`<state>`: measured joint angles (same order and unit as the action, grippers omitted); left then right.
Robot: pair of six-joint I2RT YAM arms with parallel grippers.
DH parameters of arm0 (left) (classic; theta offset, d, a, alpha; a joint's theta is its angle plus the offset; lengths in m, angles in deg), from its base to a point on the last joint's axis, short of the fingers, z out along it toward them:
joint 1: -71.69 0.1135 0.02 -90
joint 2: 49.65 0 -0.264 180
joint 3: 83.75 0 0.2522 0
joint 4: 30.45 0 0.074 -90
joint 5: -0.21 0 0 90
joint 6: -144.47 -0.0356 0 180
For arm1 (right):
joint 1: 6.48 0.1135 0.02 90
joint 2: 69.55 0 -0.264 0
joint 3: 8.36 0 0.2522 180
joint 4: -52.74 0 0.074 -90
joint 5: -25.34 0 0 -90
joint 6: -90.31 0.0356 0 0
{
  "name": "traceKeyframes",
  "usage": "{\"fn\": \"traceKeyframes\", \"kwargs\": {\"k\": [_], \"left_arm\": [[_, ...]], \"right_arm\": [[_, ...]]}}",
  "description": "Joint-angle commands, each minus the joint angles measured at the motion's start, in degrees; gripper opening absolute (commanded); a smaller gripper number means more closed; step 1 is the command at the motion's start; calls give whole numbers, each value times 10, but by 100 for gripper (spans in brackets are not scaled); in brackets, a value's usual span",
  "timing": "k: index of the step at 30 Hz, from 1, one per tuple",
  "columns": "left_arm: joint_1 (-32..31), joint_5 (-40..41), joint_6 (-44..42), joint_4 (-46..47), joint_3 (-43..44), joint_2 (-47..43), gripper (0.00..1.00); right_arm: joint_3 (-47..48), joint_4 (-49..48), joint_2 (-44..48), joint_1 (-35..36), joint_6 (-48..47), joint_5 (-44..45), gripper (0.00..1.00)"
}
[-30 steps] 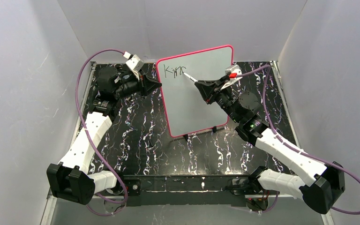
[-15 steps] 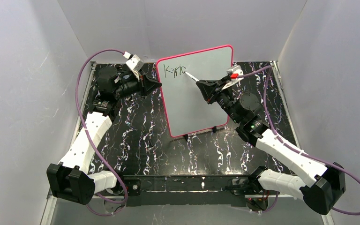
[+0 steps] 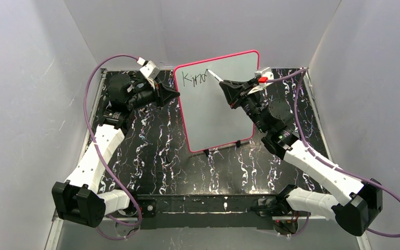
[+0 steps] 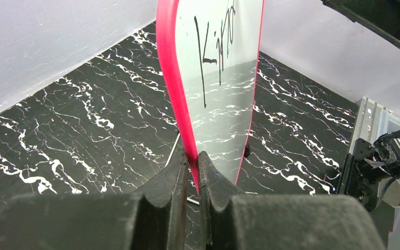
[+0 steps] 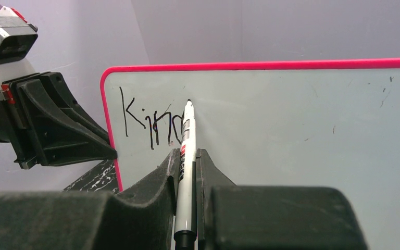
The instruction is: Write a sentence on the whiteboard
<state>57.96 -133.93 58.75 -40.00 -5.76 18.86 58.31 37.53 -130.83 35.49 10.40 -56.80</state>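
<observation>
Upright whiteboard (image 3: 219, 114), the sentence (image 3: 194, 78) just begun with its first few letters at the top left — most is left to write (right jaws clamped on a marker (image 5: 187, 140), left jaws clamped on the board's left edge).

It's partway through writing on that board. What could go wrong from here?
The whiteboard stands upright, pinched only at its left edge by the left gripper. A hard push from the marker might tip or twist it. The right gripper holds the marker by its slim barrel, so it could slip and spoil the letters.
</observation>
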Motion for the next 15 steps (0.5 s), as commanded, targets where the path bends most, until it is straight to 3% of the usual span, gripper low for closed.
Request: {"fn": "traceKeyframes", "kwargs": {"k": [1,15], "left_arm": [[-7,-20,-9,-17,-7,-7,0],[-6,-20,-9,-16,-7,-9,0]], "right_arm": [[30,-32,-2,-4,-17,17,1],[-30,9,18,-4,21,10,1]]}}
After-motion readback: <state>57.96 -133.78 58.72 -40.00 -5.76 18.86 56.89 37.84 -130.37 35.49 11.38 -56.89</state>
